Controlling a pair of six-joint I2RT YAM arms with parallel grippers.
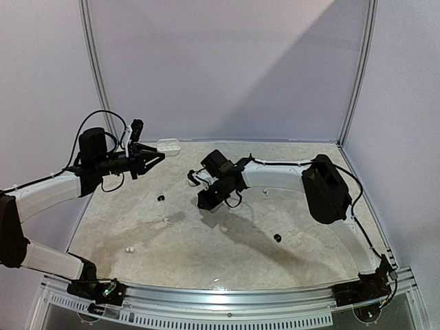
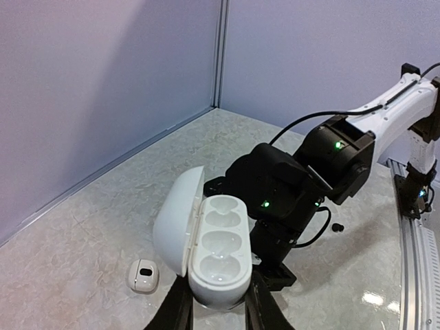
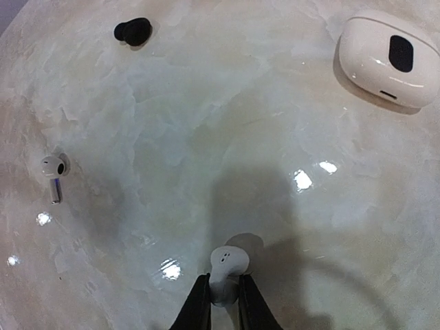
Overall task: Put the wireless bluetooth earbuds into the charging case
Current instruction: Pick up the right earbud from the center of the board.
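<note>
Lab test booth, plain lilac panel walls (image 1: 227, 69), aluminium corner posts (image 1: 95, 69), marble-look tabletop (image 1: 206, 247), bolted robot arms (image 1: 275, 175)

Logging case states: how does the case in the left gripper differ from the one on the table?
The held case is open, lid swung aside, wells showing; the table case is shut. The held case sits aloft, clamped in the left gripper; the other lies loose. Both are glossy white.

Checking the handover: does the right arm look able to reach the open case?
Likely yes: the left gripper holds the case, wells empty, nothing between it and the earbud in the right gripper.
</note>
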